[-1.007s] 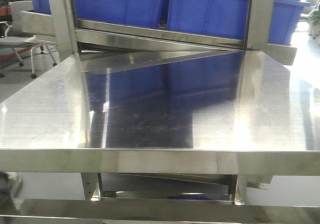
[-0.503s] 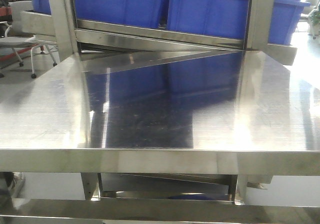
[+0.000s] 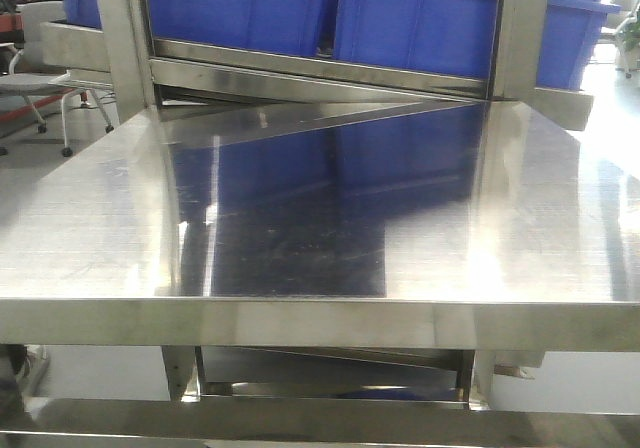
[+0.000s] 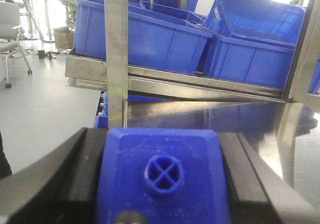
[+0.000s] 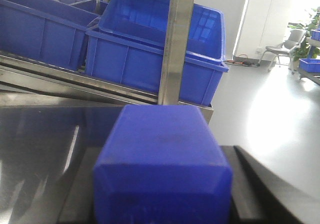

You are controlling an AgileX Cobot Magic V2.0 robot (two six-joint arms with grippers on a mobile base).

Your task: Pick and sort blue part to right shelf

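Two grips: left jaws clamped on a cross-holed blue part (image 4: 195, 159), right jaws on a blue block (image 5: 162, 164), steel desk (image 3: 100, 218) ahead.

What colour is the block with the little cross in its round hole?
Blue. The block shows best in the left wrist view.

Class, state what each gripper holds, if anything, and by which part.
Left gripper clamps a blue part with a cross-shaped hole by its two side faces. Right gripper holds a plain blue block, apparently also by its sides.
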